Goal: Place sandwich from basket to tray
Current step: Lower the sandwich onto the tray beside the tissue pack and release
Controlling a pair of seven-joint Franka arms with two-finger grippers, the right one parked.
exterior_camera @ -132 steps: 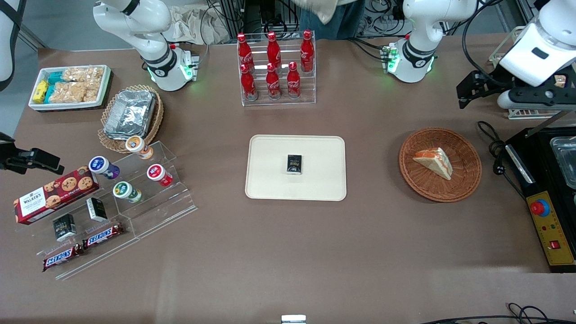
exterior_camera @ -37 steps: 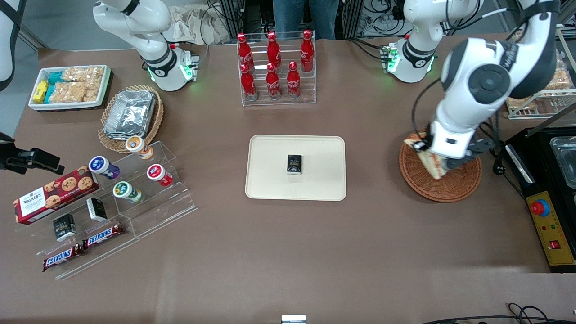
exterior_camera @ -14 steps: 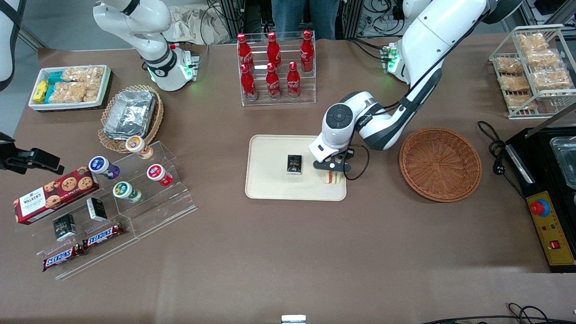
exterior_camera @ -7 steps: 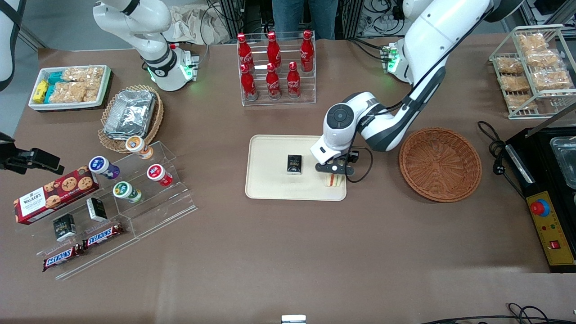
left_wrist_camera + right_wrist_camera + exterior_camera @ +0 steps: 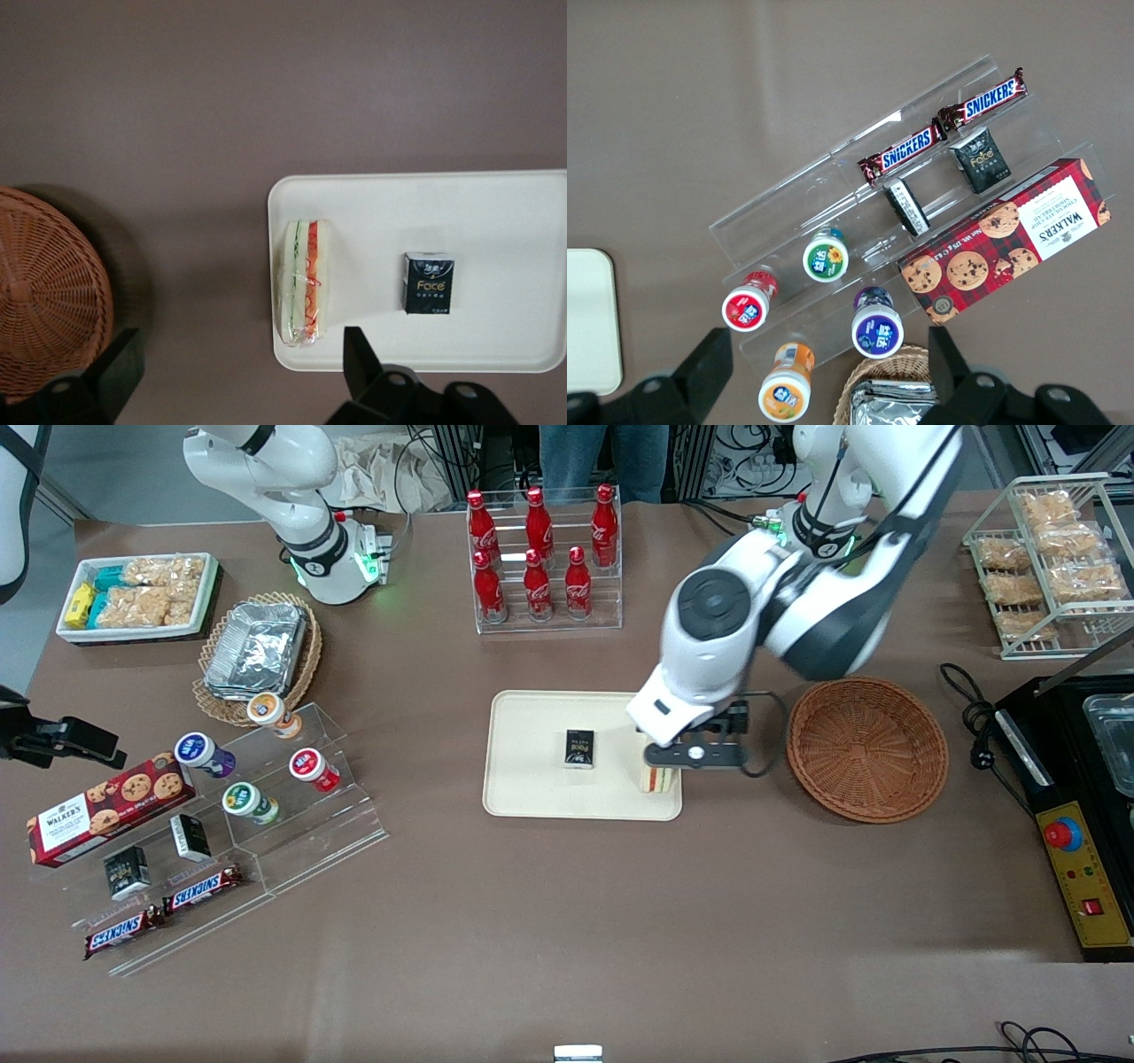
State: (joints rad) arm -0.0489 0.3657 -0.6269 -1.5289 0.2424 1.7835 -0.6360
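Note:
The sandwich (image 5: 657,779) stands on its edge on the cream tray (image 5: 532,788), at the tray's end nearest the basket and close to its front corner. Its orange and green layers show in the left wrist view (image 5: 303,282). My left gripper (image 5: 692,755) hangs open above it, well clear, with nothing between its fingers (image 5: 239,370). The reddish-brown wicker basket (image 5: 866,747) sits empty beside the tray, toward the working arm's end of the table. The left wrist view also takes in the basket (image 5: 40,292) and the tray (image 5: 496,221).
A small black packet (image 5: 580,747) lies in the middle of the tray. A rack of red cola bottles (image 5: 542,558) stands farther from the front camera. Toward the working arm's end are a black control box (image 5: 1076,850) and a wire snack rack (image 5: 1050,558).
The gripper has let go of the sandwich and risen above it. The sandwich stays on the tray, and the arm has lifted and swung up.

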